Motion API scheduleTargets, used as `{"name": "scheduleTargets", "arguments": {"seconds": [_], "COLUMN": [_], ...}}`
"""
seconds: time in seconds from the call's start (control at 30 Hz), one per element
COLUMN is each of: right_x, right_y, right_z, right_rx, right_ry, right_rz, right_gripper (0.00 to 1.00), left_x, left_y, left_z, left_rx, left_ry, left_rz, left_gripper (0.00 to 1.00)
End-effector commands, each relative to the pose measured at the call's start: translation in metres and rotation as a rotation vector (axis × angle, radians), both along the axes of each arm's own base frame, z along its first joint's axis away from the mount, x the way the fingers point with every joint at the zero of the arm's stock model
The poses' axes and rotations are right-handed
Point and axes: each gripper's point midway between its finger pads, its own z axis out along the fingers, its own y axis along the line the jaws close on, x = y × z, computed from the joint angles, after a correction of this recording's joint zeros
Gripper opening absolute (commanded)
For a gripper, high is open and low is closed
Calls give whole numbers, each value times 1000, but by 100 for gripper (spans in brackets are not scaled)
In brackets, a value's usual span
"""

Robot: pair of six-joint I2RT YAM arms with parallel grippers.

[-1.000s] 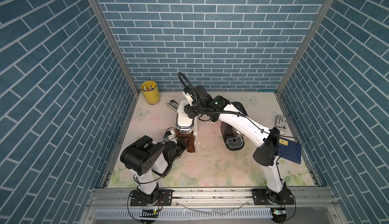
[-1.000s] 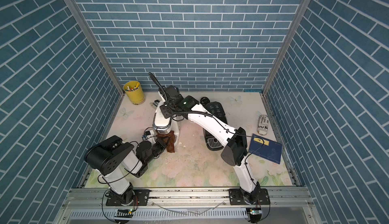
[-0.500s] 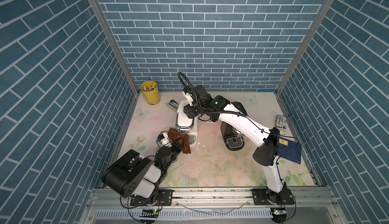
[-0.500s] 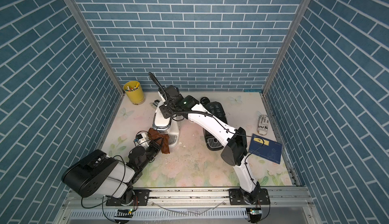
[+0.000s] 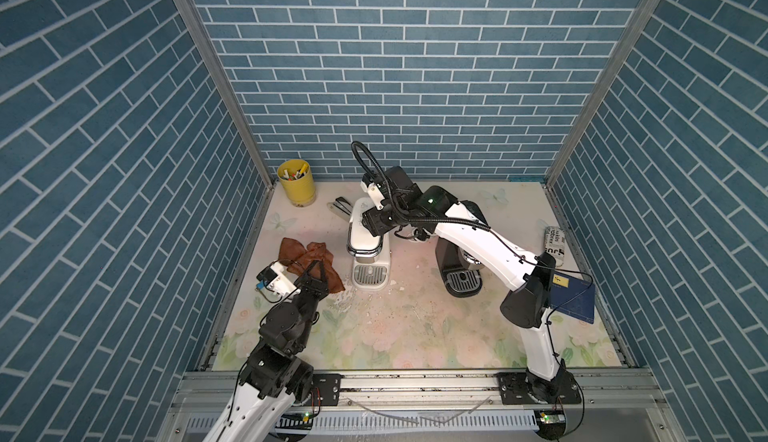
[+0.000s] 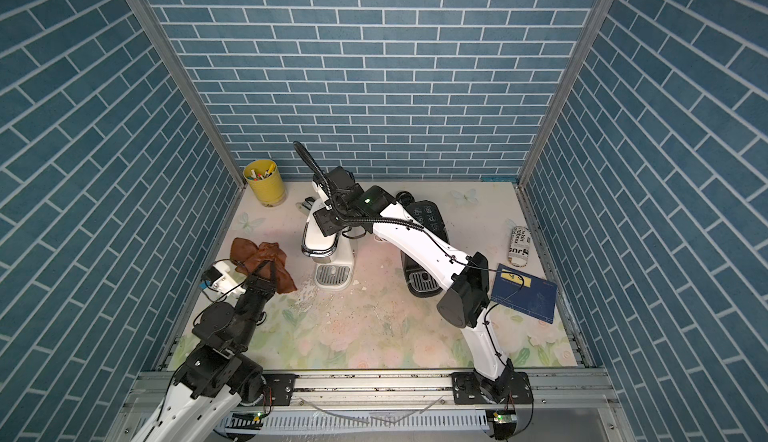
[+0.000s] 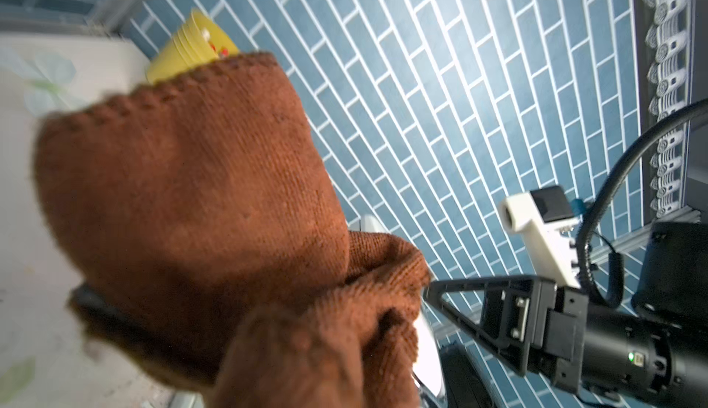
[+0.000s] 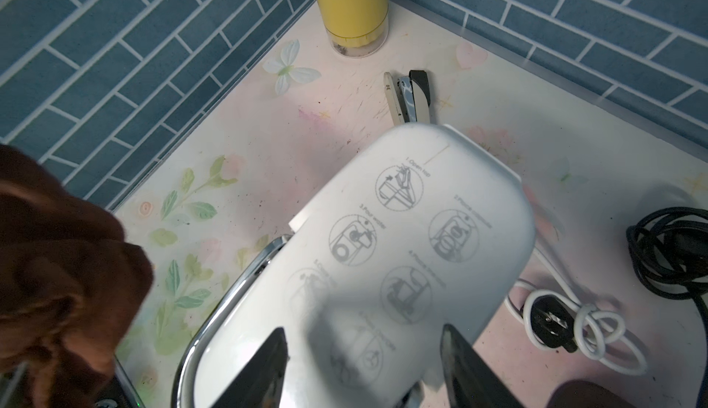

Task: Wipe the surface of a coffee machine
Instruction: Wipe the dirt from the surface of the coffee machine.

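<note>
The left tool (image 5: 315,266) is pressed together, pinching a bunched brown cloth (image 5: 305,255) that drapes round its fingers; in the left wrist view the cloth (image 7: 191,195) fills most of the frame. The cloth is near the worktop's (image 5: 415,328) left edge, beside the white coffee machine (image 5: 368,249) and apart from it. The right tool (image 8: 364,329) has its jaws spread over the machine's white lid (image 8: 402,233), which carries grey printed diagrams; whether they touch it I cannot tell. The machine stands upright toward the back left of the middle, with a black coffee machine (image 5: 459,269) to its right. The left arm (image 5: 286,328) reaches back from the front left corner. The right arm (image 5: 478,240) stretches from the front right across the black machine, wrist bent down.
</note>
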Motion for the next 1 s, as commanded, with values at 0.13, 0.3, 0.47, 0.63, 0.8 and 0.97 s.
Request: {"name": "scheduleTargets", "arguments": {"seconds": [0.13, 0.3, 0.47, 0.63, 0.8, 0.97], "right_x": [3, 17, 21, 27, 26, 21], "right_y": [-45, -104, -140, -167, -186, -195], "right_z": [64, 93, 101, 93, 78, 67], "right_rx": [23, 11, 26, -7, -19, -20], "right_ry": [-114, -207, -230, -226, -210, -191], "right_rz": [-103, -246, -319, -389, -434, -452], "right_gripper": [64, 64, 64, 64, 64, 64], "left_x": [1, 0, 3, -9, -2, 16], "left_y": [-21, -47, -97, -167, -196, -192], "left_z": [-5, 52, 71, 67, 28, -26], "left_rx": [378, 493, 584, 698, 908, 1096], "left_ry": [224, 128, 120, 64, 147, 256], "left_rz": [-145, -223, -356, -463, -430, -309], "left_gripper": [0, 0, 0, 0, 0, 0]}}
